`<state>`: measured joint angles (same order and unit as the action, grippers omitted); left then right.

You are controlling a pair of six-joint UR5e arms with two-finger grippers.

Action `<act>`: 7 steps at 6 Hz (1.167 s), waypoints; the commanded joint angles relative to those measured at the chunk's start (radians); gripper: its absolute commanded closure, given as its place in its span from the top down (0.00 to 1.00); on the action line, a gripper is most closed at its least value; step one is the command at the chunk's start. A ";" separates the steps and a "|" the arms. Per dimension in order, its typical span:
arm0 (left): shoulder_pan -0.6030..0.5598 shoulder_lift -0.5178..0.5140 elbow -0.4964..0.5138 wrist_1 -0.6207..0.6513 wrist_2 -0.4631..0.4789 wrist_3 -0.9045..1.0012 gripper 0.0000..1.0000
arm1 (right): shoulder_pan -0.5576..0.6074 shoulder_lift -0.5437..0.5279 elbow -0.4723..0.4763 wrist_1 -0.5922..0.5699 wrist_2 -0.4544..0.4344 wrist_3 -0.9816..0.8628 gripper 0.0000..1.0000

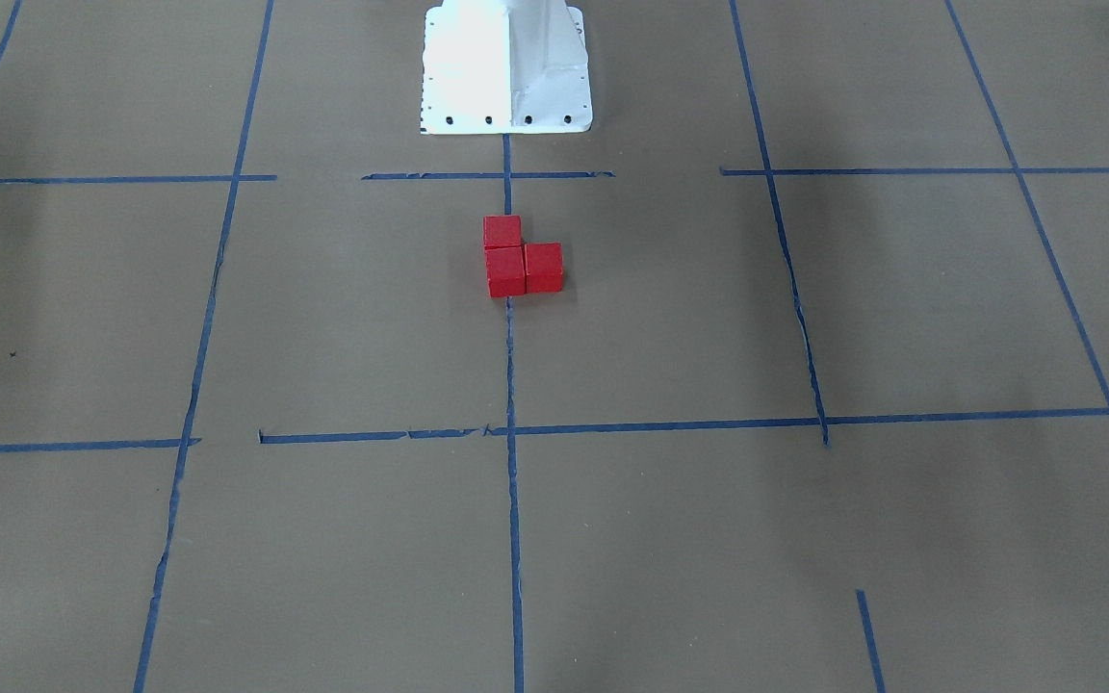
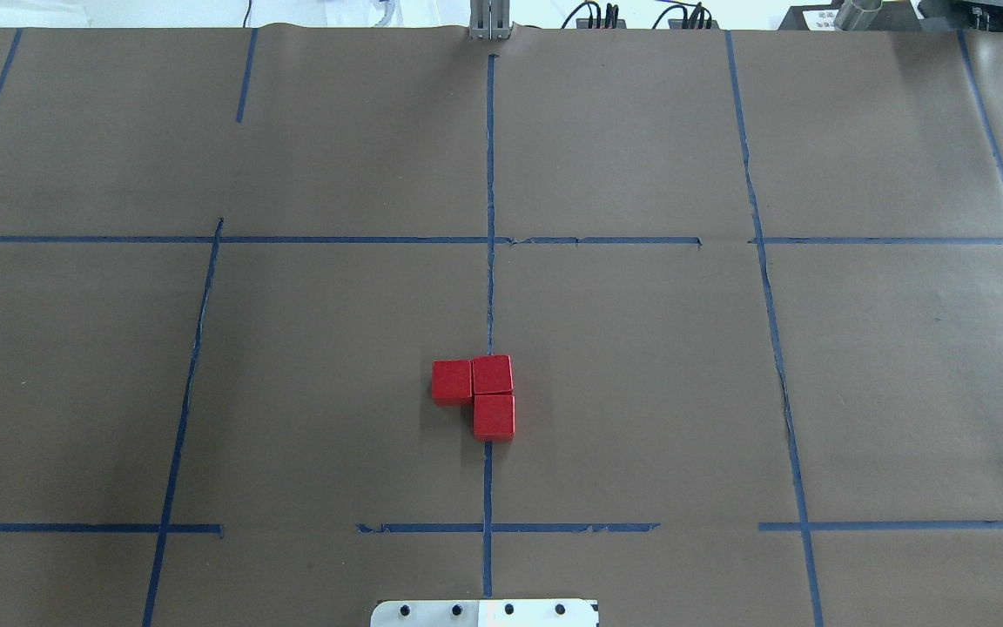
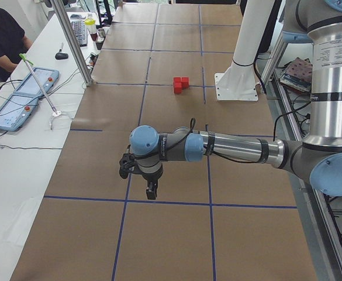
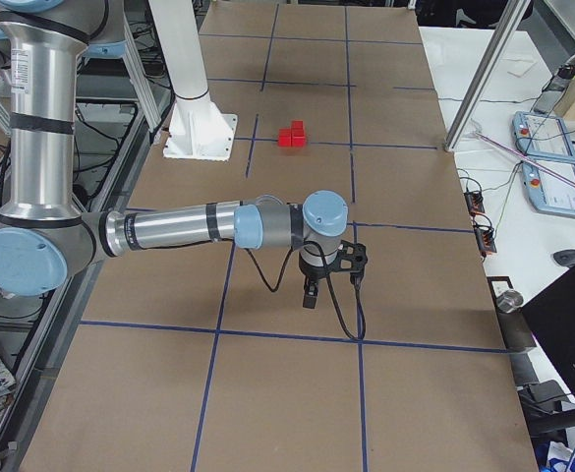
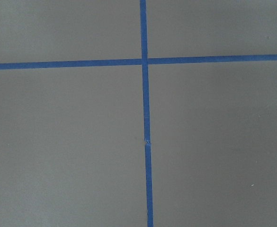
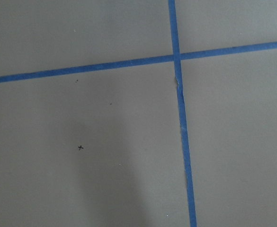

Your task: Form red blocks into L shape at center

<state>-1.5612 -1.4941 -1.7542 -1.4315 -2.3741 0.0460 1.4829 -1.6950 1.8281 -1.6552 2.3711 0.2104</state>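
Three red blocks sit touching in an L on the brown paper at the center, on the vertical blue tape line [image 2: 489, 296]. In the overhead view one block [image 2: 452, 380] lies left of the corner block [image 2: 492, 374], and the third [image 2: 494, 416] lies nearer the robot. They also show in the front view [image 1: 506, 271] and both side views [image 3: 180, 85] [image 4: 292, 135]. My left gripper [image 3: 151, 190] and right gripper [image 4: 310, 295] hang over the table ends, far from the blocks. I cannot tell whether they are open or shut. The wrist views show only paper and tape.
The white robot base [image 1: 506, 67] stands just behind the blocks. An aluminium post [image 3: 71, 41] rises at the table's far edge. A side table with teach pendants [image 3: 27, 96] and a seated operator [image 3: 1, 35] are beyond it.
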 commanded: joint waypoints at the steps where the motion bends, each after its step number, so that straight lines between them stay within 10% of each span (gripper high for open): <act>1: 0.003 0.009 0.012 0.003 -0.002 0.002 1.00 | 0.000 -0.037 -0.001 0.003 -0.006 -0.071 1.00; 7: 0.004 0.000 0.054 -0.006 0.000 0.000 1.00 | 0.000 -0.032 -0.003 0.005 0.002 -0.065 1.00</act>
<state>-1.5575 -1.4925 -1.7156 -1.4328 -2.3756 0.0471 1.4834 -1.7294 1.8229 -1.6509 2.3720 0.1453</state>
